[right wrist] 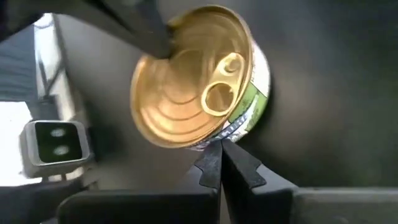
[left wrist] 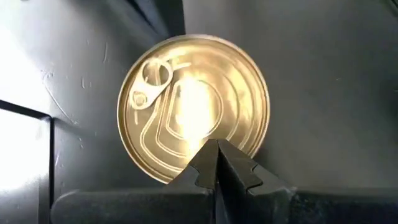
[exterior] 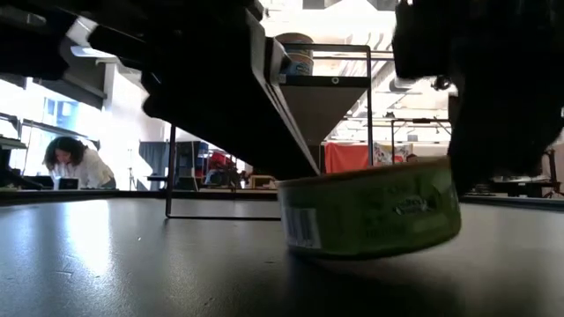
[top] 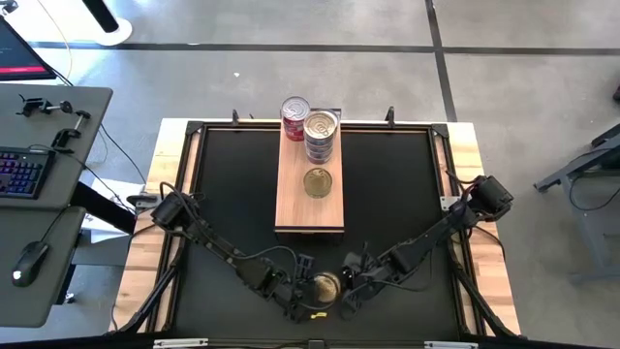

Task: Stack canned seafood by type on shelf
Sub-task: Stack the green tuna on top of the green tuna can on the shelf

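A flat round tin [top: 326, 286] with a gold pull-tab lid and a green side label lies on the black mat near the table's front edge, tilted in the low view [exterior: 370, 211]. My left gripper [top: 310, 283] is shut at its left side and my right gripper [top: 346, 281] is shut at its right side. Farther back, the light-wood shelf [top: 310, 215] lies on the mat. It carries a red-labelled can [top: 294, 116] at its far end, a stack of silver-lidded cans [top: 322, 134] beside it, and a single gold tin [top: 318, 182] in the middle. My left gripper rests its shut fingertips [left wrist: 217, 152] on the tin's lid just inside the rim [left wrist: 214, 134], slanting down from the table's left. My right gripper sets its shut fingertips [right wrist: 214, 155] against the tin's green side wall below the rim [right wrist: 231, 132], slanting down from the right. The tin is tilted, with one bottom edge [exterior: 295, 251] on the mat and the opposite side raised.
The black mat [top: 232, 194] has bare room on both sides of the shelf. A desk with a keyboard [top: 24, 170] and a mouse stands left of the table. In the low view a person [exterior: 75, 163] bends over in the room behind.
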